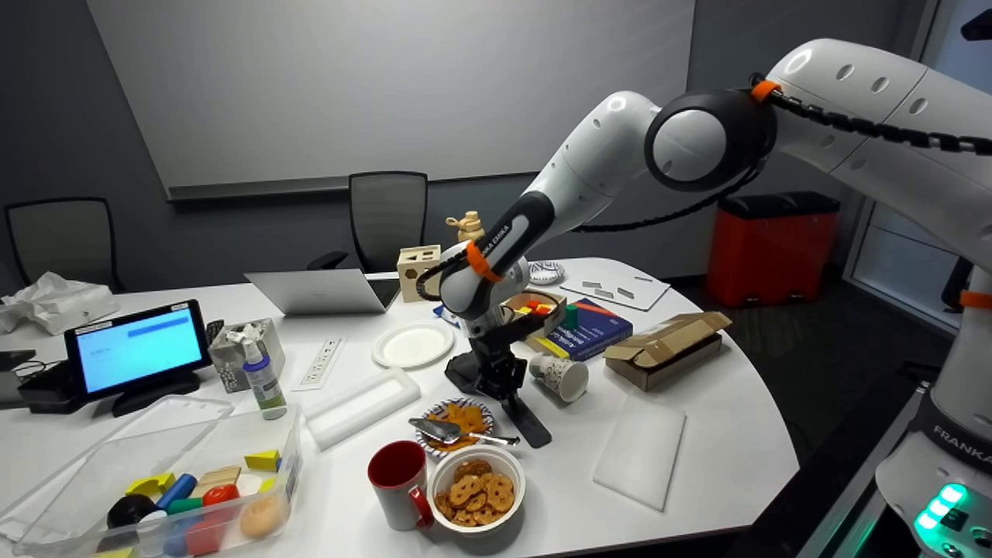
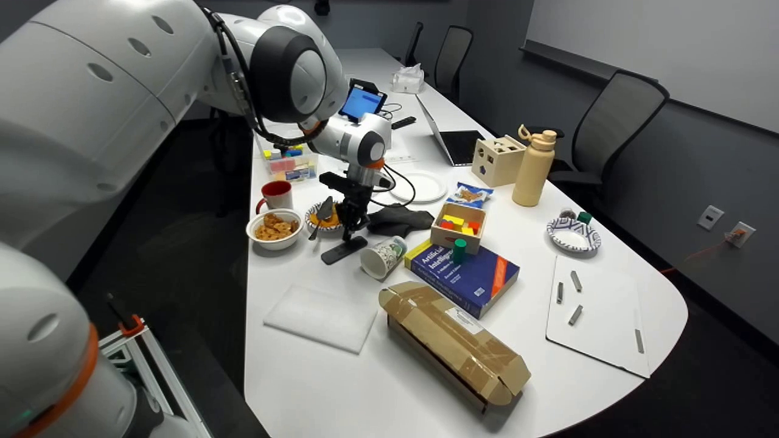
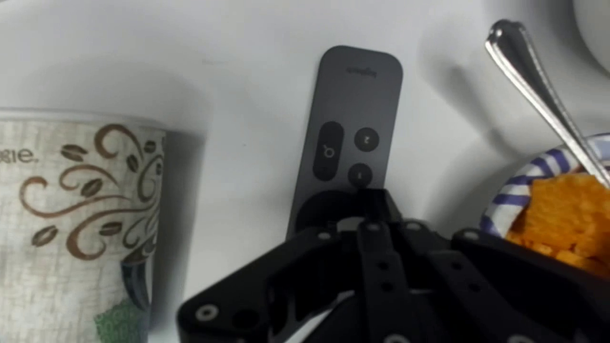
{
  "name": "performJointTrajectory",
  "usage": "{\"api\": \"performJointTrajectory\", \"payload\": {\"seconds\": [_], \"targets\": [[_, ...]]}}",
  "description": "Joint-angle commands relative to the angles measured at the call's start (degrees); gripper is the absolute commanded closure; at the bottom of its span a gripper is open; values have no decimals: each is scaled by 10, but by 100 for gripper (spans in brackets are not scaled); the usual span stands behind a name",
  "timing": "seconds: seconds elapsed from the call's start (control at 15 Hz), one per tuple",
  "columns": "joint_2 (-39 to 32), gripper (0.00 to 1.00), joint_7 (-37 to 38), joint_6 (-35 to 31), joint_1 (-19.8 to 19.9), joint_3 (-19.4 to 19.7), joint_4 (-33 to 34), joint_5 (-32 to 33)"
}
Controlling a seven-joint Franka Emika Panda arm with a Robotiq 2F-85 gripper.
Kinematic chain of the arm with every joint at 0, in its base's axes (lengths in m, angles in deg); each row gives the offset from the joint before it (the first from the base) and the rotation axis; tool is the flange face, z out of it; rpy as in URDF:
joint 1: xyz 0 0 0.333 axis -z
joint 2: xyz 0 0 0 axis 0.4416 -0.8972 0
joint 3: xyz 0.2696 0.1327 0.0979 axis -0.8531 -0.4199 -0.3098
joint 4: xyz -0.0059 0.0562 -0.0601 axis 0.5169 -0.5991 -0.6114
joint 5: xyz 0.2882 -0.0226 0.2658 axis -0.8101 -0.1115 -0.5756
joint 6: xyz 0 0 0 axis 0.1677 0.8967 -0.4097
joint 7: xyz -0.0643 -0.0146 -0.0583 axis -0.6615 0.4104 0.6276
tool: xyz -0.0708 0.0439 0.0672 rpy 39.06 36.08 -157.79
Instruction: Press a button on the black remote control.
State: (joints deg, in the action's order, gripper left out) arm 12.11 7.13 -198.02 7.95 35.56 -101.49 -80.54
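Note:
The black remote control (image 3: 357,95) lies flat on the white table, and it shows in both exterior views (image 1: 531,425) (image 2: 344,250). In the wrist view it has a long button, two round buttons marked with small symbols, and a dark round pad. My gripper (image 3: 379,205) is shut, its fingertips together with nothing seen between them. It points down over the remote, with the tips near the round pad and just below the lower round button. The fingers hide part of the pad and the remote's near end. I cannot tell whether the tips touch it.
A patterned paper cup (image 3: 81,224) lies on its side beside the remote. On the other side are a striped bowl (image 3: 510,197) of orange crackers with a metal server (image 3: 548,105), and a white snack bowl (image 1: 515,492). A black cloth (image 2: 398,220) lies behind the gripper.

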Motion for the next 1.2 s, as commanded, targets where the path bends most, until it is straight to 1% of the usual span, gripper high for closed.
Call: {"api": "performJointTrajectory", "payload": {"seconds": [0.0,0.07,0.13,0.2,0.4,0.73,0.8,0.87,1.13], "targets": [[46,100,25,-4,-20,5,-26,12],[57,88,32,-3,-26,7,-29,16],[70,72,42,-4,-32,9,-36,20],[81,67,50,-2,-36,10,-38,22],[105,42,69,-2,-45,12,-46,29],[130,5,83,-9,-49,11,-61,35],[133,1,86,-9,-50,11,-63,37],[136,0,87,-9,-50,11,-66,39],[139,0,90,-8,-53,11,-65,45]]}}
